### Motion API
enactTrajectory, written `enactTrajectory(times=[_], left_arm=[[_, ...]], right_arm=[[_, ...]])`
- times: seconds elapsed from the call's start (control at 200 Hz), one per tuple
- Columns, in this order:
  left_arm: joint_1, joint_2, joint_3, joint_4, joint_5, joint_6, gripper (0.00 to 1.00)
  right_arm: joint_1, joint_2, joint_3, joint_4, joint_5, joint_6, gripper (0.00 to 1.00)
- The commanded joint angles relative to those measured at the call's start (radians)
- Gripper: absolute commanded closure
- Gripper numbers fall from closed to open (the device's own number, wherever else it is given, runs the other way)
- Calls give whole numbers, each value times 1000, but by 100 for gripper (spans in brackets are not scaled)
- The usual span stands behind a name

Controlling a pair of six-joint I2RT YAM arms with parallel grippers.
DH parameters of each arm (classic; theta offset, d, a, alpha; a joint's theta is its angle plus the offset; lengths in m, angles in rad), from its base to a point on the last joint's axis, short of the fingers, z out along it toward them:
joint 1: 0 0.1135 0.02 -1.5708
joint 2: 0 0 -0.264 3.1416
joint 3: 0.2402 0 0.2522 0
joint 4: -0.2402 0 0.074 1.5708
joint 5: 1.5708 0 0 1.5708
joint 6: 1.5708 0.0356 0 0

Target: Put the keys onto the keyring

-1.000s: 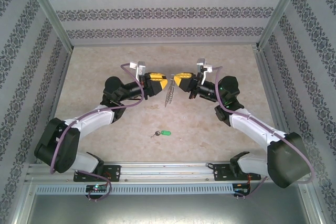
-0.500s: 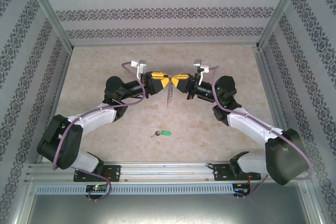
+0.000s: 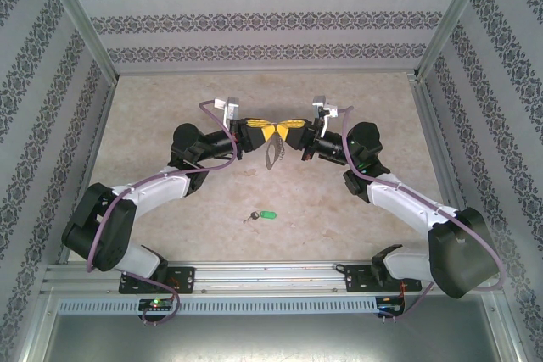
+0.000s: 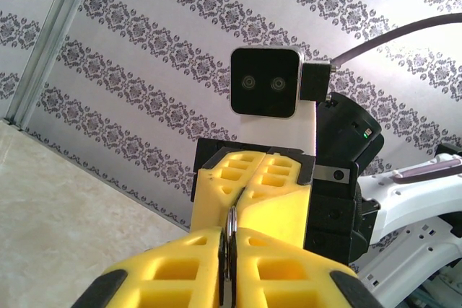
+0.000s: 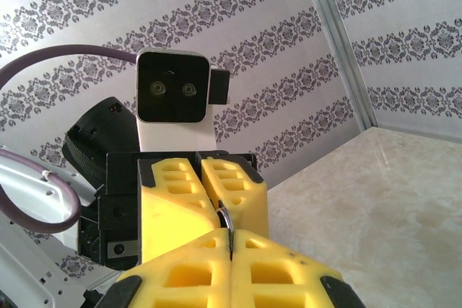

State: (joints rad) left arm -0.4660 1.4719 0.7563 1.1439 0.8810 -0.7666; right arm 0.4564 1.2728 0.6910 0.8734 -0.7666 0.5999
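Overhead, keys (image 3: 261, 215) lie loose on table (image 3: 170, 99); wrist cameras: left jaws, right jaws each clamped on keyring (image 4: 232, 225).

keys (image 3: 260, 216) green and silver, table (image 3: 153, 99) mottled beige, walls (image 3: 271, 6) grey damask-striped.

The left fingers (image 3: 257, 131) and right fingers (image 3: 292, 125) have closed their gap, now meeting tip to tip over the keyring (image 3: 273, 155).
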Motion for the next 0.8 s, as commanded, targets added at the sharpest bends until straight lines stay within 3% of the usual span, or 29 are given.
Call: enactTrajectory(times=[0.0, 0.15, 0.225, 0.265, 0.355, 0.51, 0.794], left_arm=[[-15, 0, 20, 74, 14, -1, 94], [-16, 3, 25, 81, 15, -1, 100], [-17, 3, 25, 83, 17, 9, 100], [-17, 0, 25, 81, 21, 19, 100], [-16, -15, 25, 52, 28, 67, 100], [-16, -68, 29, -81, 35, 220, 100], [-17, -128, 3, -181, 17, 459, 100]], right_arm=[[11, 2, 29, 61, 0, -9, 100], [10, -2, 27, 48, -1, -12, 100], [-5, -30, 15, 14, 22, -24, 65], [-23, -54, 3, -12, 42, -27, 56], [-72, -121, -27, -75, 90, -29, 45], [-108, -237, -38, -352, 236, -103, 41], [-126, -305, -138, -420, 287, -111, 40]])
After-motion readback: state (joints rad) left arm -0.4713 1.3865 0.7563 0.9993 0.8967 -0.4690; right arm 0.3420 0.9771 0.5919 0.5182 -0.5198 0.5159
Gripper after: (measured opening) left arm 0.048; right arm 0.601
